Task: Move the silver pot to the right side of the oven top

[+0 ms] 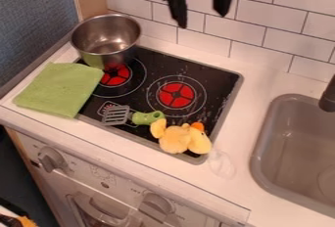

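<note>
Camera view, and the silver pot (107,42) is at the back left of the oven top (222,77), upright, its base by the left burner (115,76); so the move to the right side is not done! High above it all hangs the tool (203,20), in front of the tiled wall (268,13), its two fingers spread well apart with nothing between them; it's released, no grip on the pot, no contact at all; by my reading we're at the very start, with the whole job left to play.

What's left, then? Down to the pot's rim, a firm pinch, a lift, a carry across, and a gentle landing over by the right burner (176,95); five stages, none of them on the board!

Look at the ground to be covered; the green cloth (58,89) lies close to the pot's front side, partly on the surface (150,153); the spatula (116,115) sits near the front edge, and the yellow plush toy (175,139) is right beside its handle, at the front right corner; a low carry or a landing too far forward could clip that pair, I'd judge; staying towards the back looks the safer line!
</note>
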`<state>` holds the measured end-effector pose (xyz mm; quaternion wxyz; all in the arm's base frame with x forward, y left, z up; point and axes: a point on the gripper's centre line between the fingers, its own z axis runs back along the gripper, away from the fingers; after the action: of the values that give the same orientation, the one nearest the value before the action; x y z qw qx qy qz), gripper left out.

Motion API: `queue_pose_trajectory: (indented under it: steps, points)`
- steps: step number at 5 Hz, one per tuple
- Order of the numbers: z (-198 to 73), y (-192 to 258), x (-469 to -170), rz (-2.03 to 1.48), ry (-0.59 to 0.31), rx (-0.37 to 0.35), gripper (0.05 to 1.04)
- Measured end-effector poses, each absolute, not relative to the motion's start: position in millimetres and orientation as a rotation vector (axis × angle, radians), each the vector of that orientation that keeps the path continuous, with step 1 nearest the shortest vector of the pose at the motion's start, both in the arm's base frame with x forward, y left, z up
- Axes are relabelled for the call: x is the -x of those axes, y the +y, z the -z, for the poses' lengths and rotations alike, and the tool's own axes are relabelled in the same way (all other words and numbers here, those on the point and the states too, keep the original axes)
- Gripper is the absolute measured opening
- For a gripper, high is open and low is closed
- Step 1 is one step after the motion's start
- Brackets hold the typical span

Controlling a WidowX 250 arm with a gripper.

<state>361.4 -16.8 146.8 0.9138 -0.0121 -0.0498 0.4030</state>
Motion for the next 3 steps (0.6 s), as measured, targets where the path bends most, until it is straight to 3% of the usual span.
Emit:
queue_pose_trajectory:
  steps: [1, 2, 3]
  points:
    - [-150.8, -14.8, -358.2, -0.668, -0.12, -0.101, 1.001]
    - [-141.1, -18.5, -354.9, -0.617, -0.132, -0.14, 1.001]
    - [-157.2, -29.9, -355.6, -0.505, -0.256, -0.157, 1.001]
